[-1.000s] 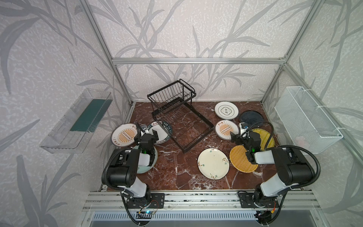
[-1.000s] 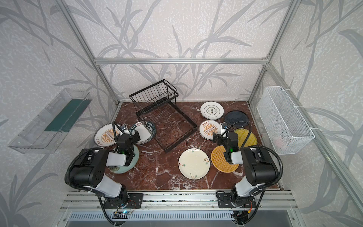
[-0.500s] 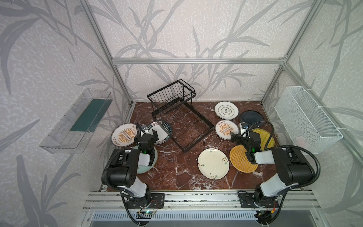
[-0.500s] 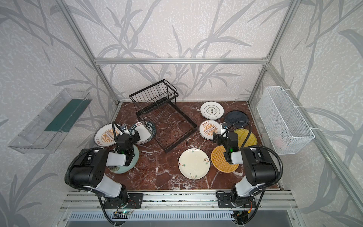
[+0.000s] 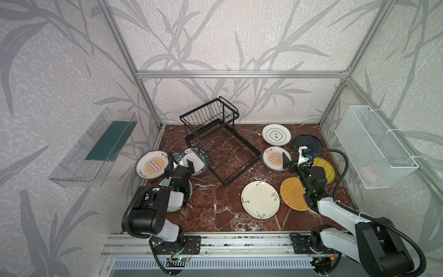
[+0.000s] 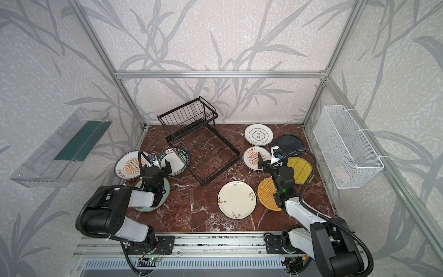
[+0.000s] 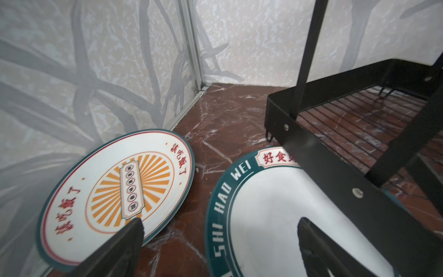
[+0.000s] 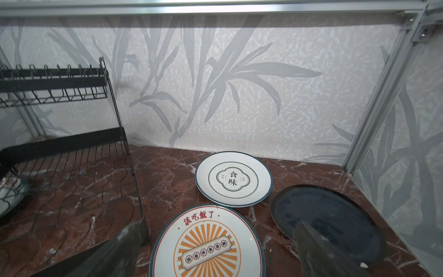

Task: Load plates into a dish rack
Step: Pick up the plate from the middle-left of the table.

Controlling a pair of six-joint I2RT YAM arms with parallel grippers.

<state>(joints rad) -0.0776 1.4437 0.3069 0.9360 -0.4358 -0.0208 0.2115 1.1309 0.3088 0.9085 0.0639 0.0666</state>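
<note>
Barely kicked off tbh: nothing in the dish rack (image 5: 209,115) yet, all nine plates (image 5: 260,199) lying on the bench (image 5: 215,211), left gripper (image 5: 179,165) and right gripper (image 5: 294,159) spread wide, pinching nothing.

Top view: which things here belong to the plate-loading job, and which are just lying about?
Job: dish rack, sunburst plates, lettered plate, cream floral plate, dark blue plate, emblem plate, yellow woven discs, pale green plate.
Lying about: clear plastic bin, white mesh basket.
</note>
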